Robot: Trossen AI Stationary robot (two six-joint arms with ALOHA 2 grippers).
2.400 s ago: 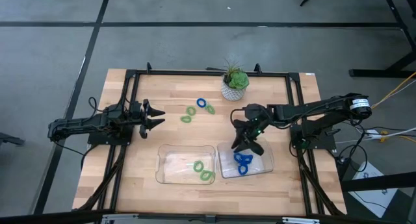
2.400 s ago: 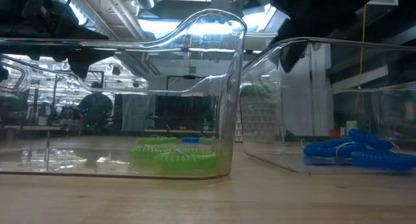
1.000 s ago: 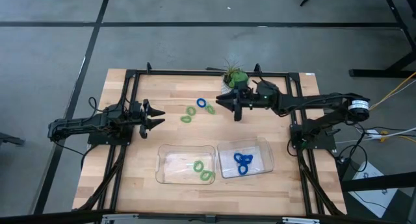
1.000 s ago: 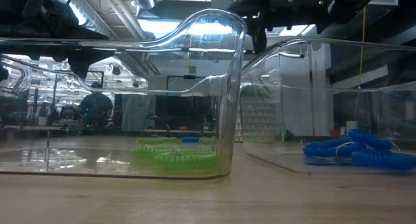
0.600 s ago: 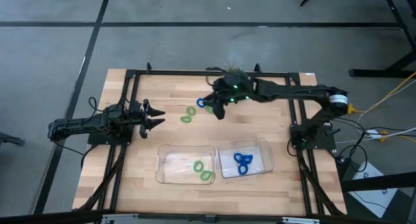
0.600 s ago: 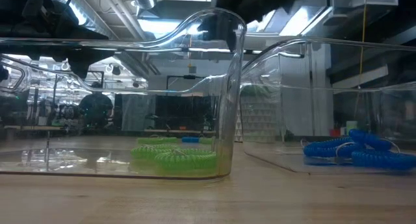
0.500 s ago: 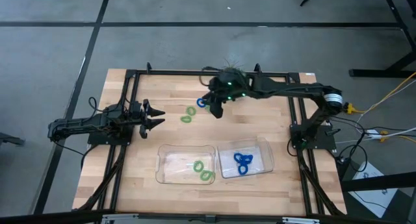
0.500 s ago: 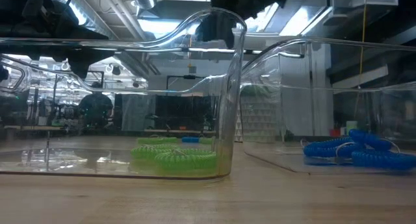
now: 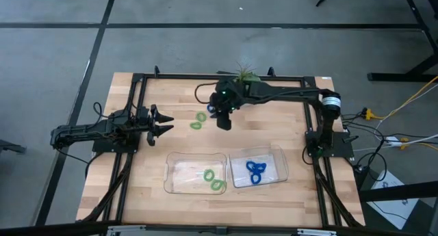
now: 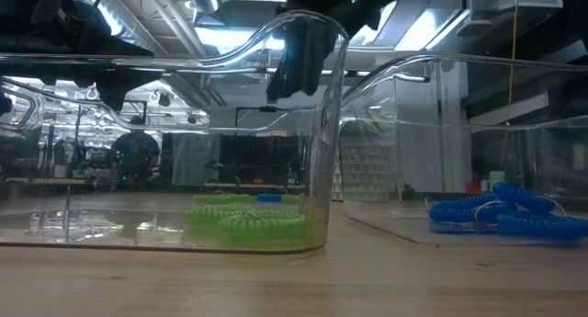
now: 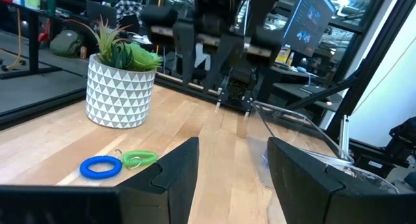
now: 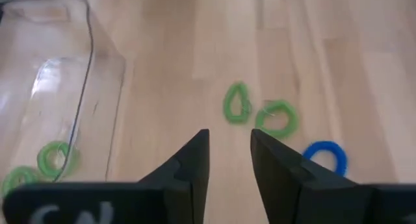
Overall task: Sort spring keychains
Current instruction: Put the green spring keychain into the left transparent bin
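The right tool (image 9: 223, 120), its fingers (image 12: 195, 160) parted with nothing between them, hangs over the far middle of the worktop (image 9: 137, 161). Just beyond its tips lie two loose green spring keychains (image 12: 237, 104) and a blue spring keychain (image 12: 325, 156), near the potted plant (image 11: 120, 81). More green ones sit in the left clear tray (image 9: 195, 174), blue ones in the right clear tray (image 9: 259, 169). The left tool (image 9: 164, 122), fingers spread, waits at the worktop's left side.
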